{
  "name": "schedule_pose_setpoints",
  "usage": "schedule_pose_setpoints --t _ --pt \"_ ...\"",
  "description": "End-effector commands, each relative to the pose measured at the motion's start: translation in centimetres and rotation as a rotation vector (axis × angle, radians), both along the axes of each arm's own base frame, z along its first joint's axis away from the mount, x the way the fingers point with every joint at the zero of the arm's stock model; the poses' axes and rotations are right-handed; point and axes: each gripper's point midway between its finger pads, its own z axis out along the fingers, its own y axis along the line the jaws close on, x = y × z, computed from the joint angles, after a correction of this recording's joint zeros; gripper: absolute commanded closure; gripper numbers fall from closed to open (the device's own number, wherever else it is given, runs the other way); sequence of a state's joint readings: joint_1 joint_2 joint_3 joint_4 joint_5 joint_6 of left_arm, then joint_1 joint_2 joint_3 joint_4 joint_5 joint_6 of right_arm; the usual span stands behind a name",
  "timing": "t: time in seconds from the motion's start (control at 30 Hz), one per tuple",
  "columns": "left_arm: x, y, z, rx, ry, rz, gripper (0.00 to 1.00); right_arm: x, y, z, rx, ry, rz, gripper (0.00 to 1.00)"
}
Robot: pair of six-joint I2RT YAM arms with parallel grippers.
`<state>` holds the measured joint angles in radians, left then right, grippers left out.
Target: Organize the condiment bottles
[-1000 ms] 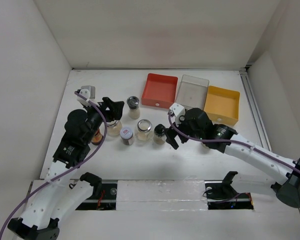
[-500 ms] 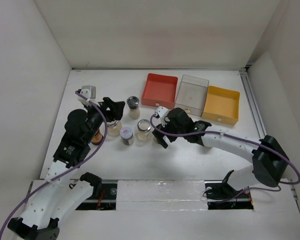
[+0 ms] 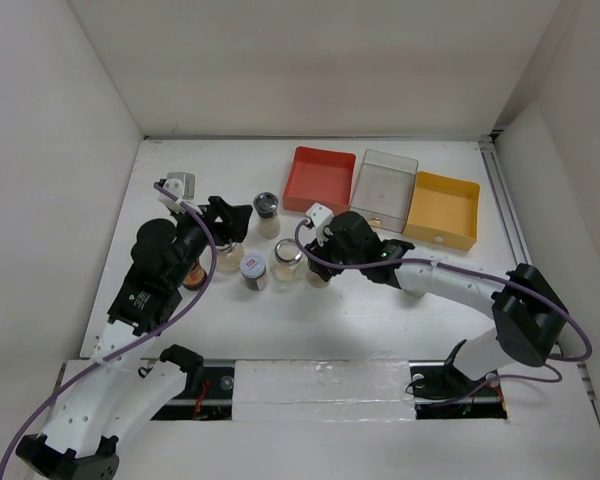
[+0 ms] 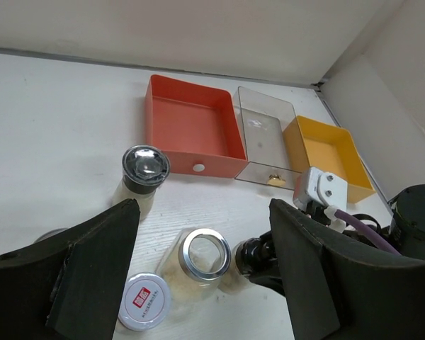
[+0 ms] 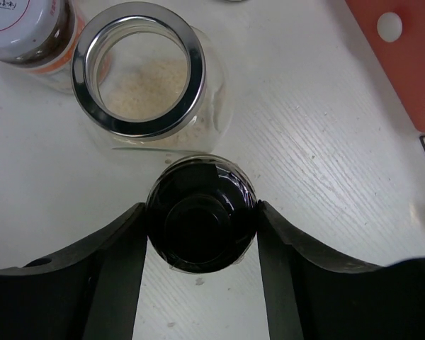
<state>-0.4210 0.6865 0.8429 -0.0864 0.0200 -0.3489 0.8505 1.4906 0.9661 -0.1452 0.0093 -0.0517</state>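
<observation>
Swinging leftward over the past second, the right hand (image 5: 202, 234) is now clamped on the black-capped bottle (image 5: 202, 212), its matte black fingers (image 5: 120, 269) pressed to both sides of the round, glossy cap. That bottle stands just beside the silver-rimmed jar (image 5: 138, 71), clear glass holding pale grains, on the white wood-grain tabletop (image 5: 326, 163). On the jar's far side from the bottle, the left hand (image 4: 202, 212) hangs with fingers spread wide.
</observation>
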Motion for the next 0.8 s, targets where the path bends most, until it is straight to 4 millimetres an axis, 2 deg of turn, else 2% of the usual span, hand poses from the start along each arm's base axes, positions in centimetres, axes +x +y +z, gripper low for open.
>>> schedule_pose_setpoints --t 0.0,0.03,0.1,0.13,0.2,0.23,0.27,0.3,0.4,0.43,0.47,0.5,0.57,0.6,0.63,0.67,0.7,0.73,0.77 --pt "0.0 -0.4 1.5 -0.015 -0.063 -0.024 0.30 1.7 1.3 2.3 0.064 -0.070 -0.026 0.46" --pt "0.0 -0.4 1.5 -0.015 -0.063 -0.024 0.30 1.7 1.3 2.3 0.064 -0.070 -0.026 0.50" --pt "0.0 -0.4 1.5 -0.015 -0.063 -0.024 0.30 1.7 0.9 2.7 0.062 -0.077 -0.036 0.51" --pt "0.0 -0.4 1.5 -0.015 -0.063 -0.024 0.30 1.8 0.7 3.5 0.070 -0.096 -0.048 0.58" --pt "0.0 -0.4 1.5 -0.015 -0.063 -0.024 0.30 1.4 0.0 4.9 0.086 -0.106 -0.061 0.63" --pt "0.0 -0.4 1.5 -0.015 -0.063 -0.024 0.30 1.3 -0.1 6.1 0.103 -0.120 -0.062 0.63" --pt "0.0 -0.4 1.5 -0.015 -0.063 -0.024 0.30 1.2 -0.5 8.4 0.137 -0.157 -0.073 0.63" --pt "0.0 -0.4 1.5 -0.015 -0.063 -0.024 0.30 1.2 -0.9 9.7 0.155 -0.179 -0.083 0.63" --pt "0.2 -0.5 1.3 -0.011 -0.054 -0.024 0.30 2.3 -1.6 15.0 0.254 -0.268 -0.133 0.63" --pt "0.2 -0.5 1.3 -0.011 -0.054 -0.024 0.30 2.6 -1.5 16.3 0.283 -0.285 -0.131 0.65" --pt "0.2 -0.5 1.3 -0.011 -0.054 -0.024 0.30 3.8 -1.7 18.4 0.321 -0.317 -0.147 0.65" --pt "0.2 -0.5 1.3 -0.011 -0.054 -0.024 0.30 5.2 -1.5 18.5 0.322 -0.324 -0.167 0.65" --pt "0.0 -0.4 1.5 -0.015 -0.063 -0.024 0.30 7.5 -1.2 20.2 0.369 -0.350 -0.163 0.65" --pt "0.0 -0.4 1.6 -0.023 -0.059 -0.024 0.30 8.6 -0.8 22.4 0.410 -0.384 -0.157 0.65" --pt "0.0 -0.3 1.3 -0.019 -0.051 -0.015 0.30 10.3 0.2 21.8 0.415 -0.384 -0.153 0.65" --pt "-0.2 -0.2 1.6 -0.024 -0.060 -0.015 0.30 11.5 0.5 22.2 0.419 -0.403 -0.148 0.65" --pt "-0.5 -0.2 1.9 -0.028 -0.070 -0.024 0.30 13.4 0.0 22.1 0.414 -0.411 -0.178 0.65" --pt "-0.4 -0.2 2.2 -0.032 -0.079 -0.024 0.30 15.5 1.1 22.4 0.422 -0.414 -0.171 0.65" --pt "-0.4 -0.2 2.2 -0.032 -0.079 -0.024 0.30 16.7 1.2 22.1 0.407 -0.412 -0.167 0.65"
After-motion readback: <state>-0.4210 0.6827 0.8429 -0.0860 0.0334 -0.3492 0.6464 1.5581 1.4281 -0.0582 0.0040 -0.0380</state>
